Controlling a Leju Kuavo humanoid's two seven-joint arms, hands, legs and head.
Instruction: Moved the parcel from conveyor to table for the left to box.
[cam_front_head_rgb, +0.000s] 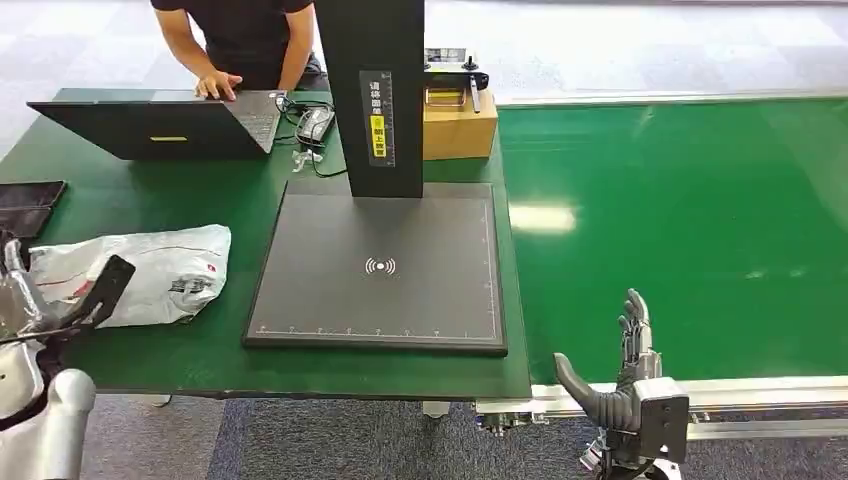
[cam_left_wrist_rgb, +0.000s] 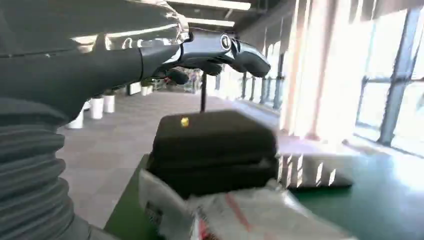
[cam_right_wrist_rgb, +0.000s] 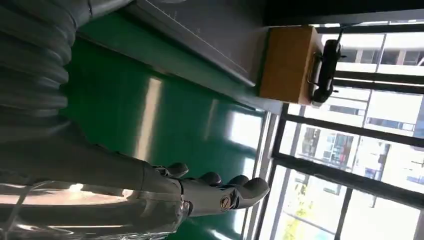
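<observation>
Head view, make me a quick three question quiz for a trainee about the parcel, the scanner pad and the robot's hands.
1. True or false: the white parcel lies on the black scanner pad.
2. Which hand hangs over the near edge of the green conveyor, holding nothing? A: left hand. B: right hand.
3. Fill in: behind the scanner's post stands a cardboard ____.

Key
1. False: it lies on the green table, left of the pad.
2. B: the right hand, fingers apart; the left hand is by the parcel.
3. Box.
</observation>
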